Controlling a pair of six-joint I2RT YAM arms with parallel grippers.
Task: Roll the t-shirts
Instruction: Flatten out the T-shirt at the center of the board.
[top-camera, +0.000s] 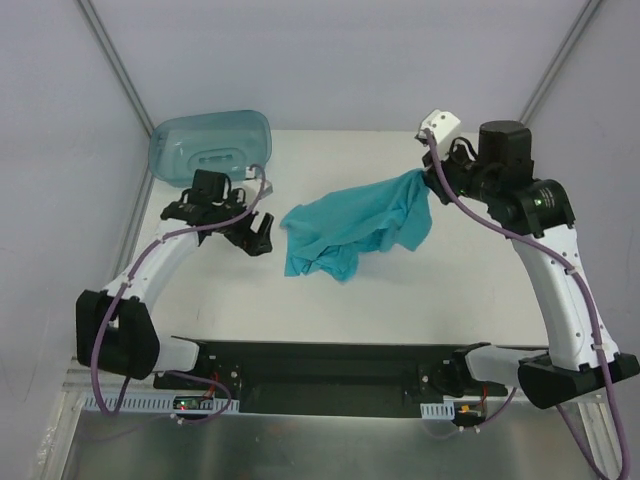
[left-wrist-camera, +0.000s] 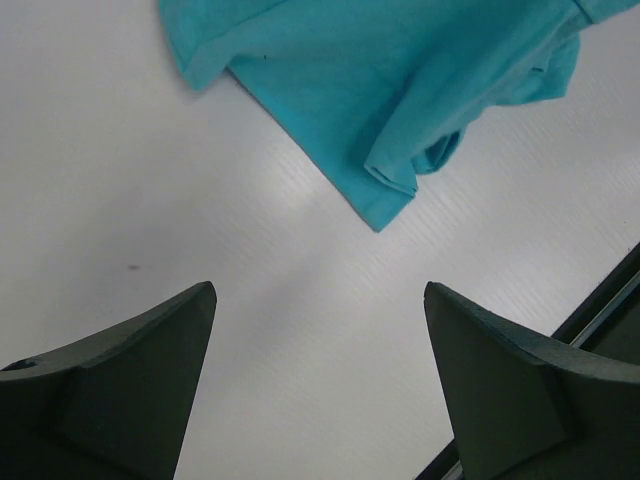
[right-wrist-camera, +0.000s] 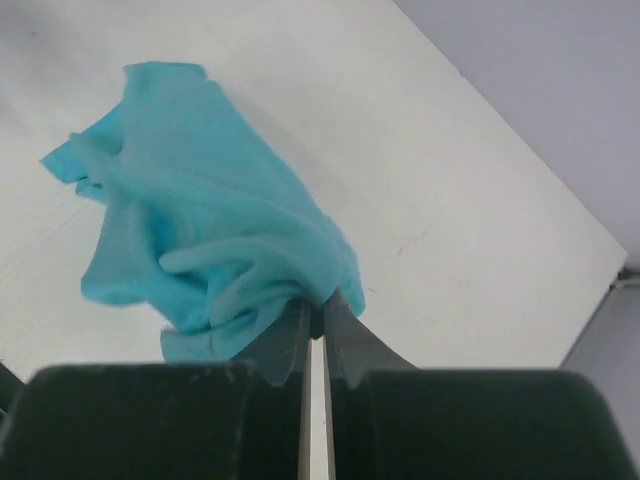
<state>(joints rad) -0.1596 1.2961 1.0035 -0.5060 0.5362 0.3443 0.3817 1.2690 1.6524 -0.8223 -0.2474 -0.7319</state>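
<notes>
Black and spread wide, the left gripper (top-camera: 256, 236) hovers low over the white bench (top-camera: 400, 310) with nothing in it. Its arm bends out to the left and reaches in toward the t-shirt (top-camera: 345, 228), probably ready to take an edge. The teal shirt lies crumpled at mid-bench, one end drawn up to the right. There the right gripper (right-wrist-camera: 315, 308) pinches a bunch of cloth, wrist raised, likely to lift and spread it. A blue plastic tub (top-camera: 210, 145) sits at the far left.
</notes>
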